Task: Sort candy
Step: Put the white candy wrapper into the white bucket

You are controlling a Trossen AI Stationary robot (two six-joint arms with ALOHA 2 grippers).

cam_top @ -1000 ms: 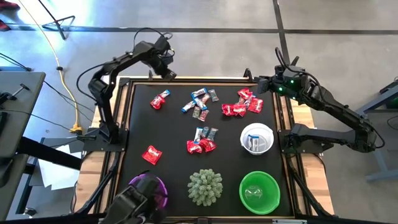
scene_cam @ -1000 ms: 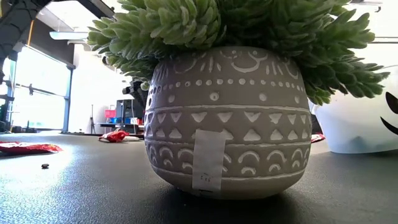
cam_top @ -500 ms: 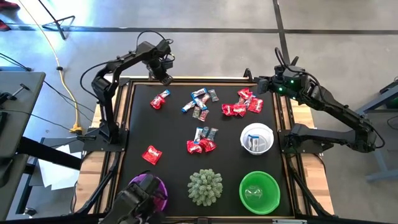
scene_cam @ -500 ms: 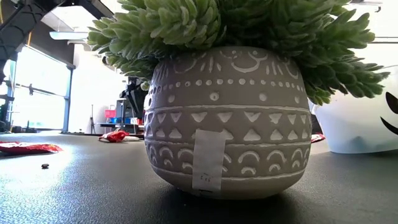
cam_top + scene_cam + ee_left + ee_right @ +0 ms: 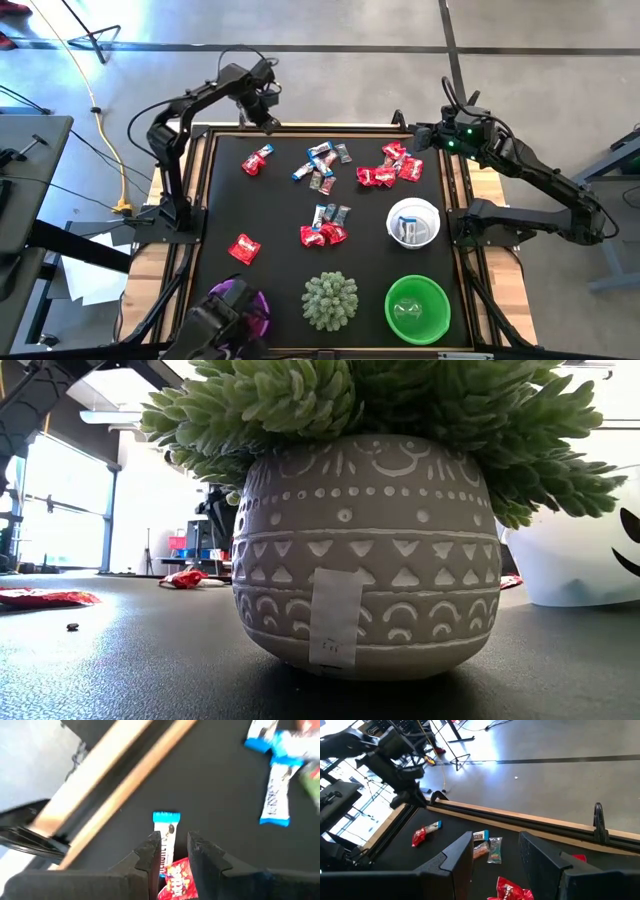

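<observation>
Three bowls (image 5: 413, 222), spiky potted plant (image 5: 330, 300) blocking low view

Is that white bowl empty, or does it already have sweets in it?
Not empty: the white bowl holds something blue-and-white, seen from above. Whether it is candy, cannot tell.

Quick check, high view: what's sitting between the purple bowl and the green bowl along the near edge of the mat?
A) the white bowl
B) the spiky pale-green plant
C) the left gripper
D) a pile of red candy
B: the high view shows the spiky pale-green plant on the mat between the purple bowl and the green bowl.
</observation>
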